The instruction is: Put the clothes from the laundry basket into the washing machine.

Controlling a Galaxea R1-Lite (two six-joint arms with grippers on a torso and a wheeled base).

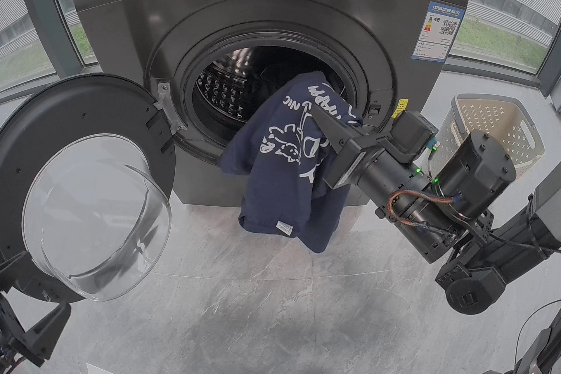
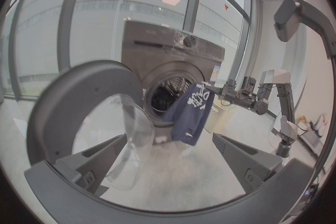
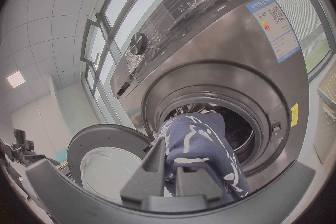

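While the washing machine (image 1: 263,7) is standing with its door (image 1: 82,182) swung wide to its left, the left gripper (image 2: 168,137) is hovering in front of that door, fingers spread around nothing. At the machine's mouth the navy shirt (image 1: 286,170) is draping over the rim and hanging down the machine's front. The right wrist view is revealing the right gripper (image 3: 170,161) pinching the cloth, a grip the head view is half hiding. Right of the machine, the laundry basket (image 1: 497,124) is sitting on the floor.
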